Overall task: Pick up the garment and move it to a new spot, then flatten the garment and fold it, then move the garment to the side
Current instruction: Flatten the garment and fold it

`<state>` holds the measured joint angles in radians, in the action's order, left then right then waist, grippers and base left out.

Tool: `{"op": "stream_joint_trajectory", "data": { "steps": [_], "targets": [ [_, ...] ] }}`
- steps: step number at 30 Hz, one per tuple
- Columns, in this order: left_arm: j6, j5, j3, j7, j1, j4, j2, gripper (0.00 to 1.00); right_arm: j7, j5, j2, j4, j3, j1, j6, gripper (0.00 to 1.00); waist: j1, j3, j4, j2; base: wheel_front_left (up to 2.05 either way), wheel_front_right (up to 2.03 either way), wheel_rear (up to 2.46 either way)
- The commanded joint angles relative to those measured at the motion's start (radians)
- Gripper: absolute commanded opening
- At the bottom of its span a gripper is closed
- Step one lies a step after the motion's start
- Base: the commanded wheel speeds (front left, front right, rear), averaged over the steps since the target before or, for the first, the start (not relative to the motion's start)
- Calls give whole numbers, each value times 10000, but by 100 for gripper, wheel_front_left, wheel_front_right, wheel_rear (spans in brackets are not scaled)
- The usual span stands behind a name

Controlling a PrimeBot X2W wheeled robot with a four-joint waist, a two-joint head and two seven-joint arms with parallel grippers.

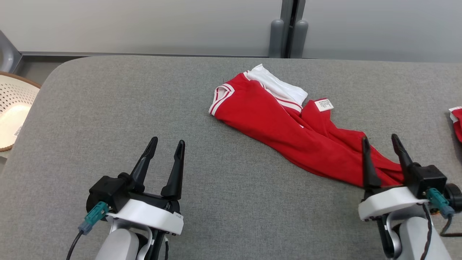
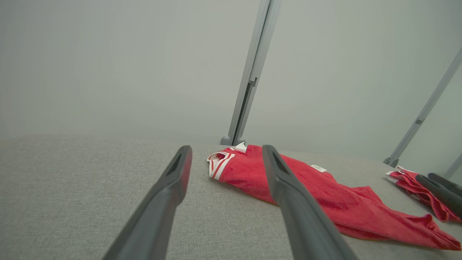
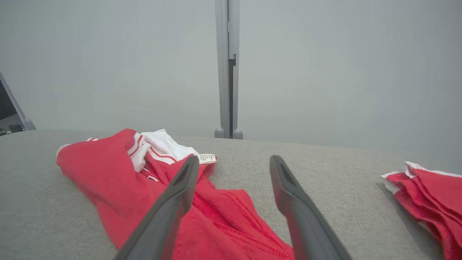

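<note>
The garment (image 1: 288,133) is red with white striped trim and a white label, lying crumpled in a long diagonal heap on the grey table (image 1: 144,101). It also appears in the left wrist view (image 2: 325,195) and in the right wrist view (image 3: 119,180). My right gripper (image 1: 380,139) stands open over the garment's near right end, with nothing between its fingers (image 3: 285,180). Well left of the cloth, my left gripper (image 1: 168,142) is open above bare table, its fingers (image 2: 180,173) apart.
A second red and white folded cloth (image 1: 456,121) lies at the table's right edge, seen too in the right wrist view (image 3: 429,195). A pale perforated basket (image 1: 14,108) stands off the table's left side. Grey wall panels and a post (image 1: 288,32) rise behind.
</note>
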<state>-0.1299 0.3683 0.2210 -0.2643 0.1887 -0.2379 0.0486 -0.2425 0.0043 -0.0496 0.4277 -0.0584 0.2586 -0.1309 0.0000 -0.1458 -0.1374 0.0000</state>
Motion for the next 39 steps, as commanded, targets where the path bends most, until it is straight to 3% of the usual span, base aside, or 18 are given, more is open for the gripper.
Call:
{"op": "stream_joint_trajectory", "data": {
  "steps": [1, 6, 13, 20, 28, 39],
  "targets": [
    [-12, -49, -45, 5, 51, 104, 40, 100, -136, 160, -21, -313, 466, 48, 5, 100, 0, 59, -34, 0, 0, 0, 0],
    [-13, -131, -16, 5, -28, 366, 42, 100, -163, 439, -21, -899, 1447, -180, 5, 100, 0, 109, -138, 0, 0, 0, 0],
    [-13, -46, 72, 5, -122, 492, 40, 100, 104, 518, -123, -1166, 1893, -217, 5, 100, 0, 75, -385, 0, 0, 0, 0],
    [-13, 47, 199, 5, 27, 480, 36, 100, 1308, 1191, -548, -1188, 2721, 656, 5, 100, 0, -285, -763, 0, 0, 0, 0],
    [-13, 352, 708, 5, 405, 385, 36, 100, 3384, 2667, -1387, 155, 3738, 2666, 5, 100, 0, -1086, -1493, 0, 0, 0, 0],
    [-13, 794, 1118, 5, 799, 302, 37, 100, 4223, 3975, -2192, 2288, 4158, 4814, 5, 100, 0, -1723, -2390, 0, 0, 0, 0]
  ]
}}
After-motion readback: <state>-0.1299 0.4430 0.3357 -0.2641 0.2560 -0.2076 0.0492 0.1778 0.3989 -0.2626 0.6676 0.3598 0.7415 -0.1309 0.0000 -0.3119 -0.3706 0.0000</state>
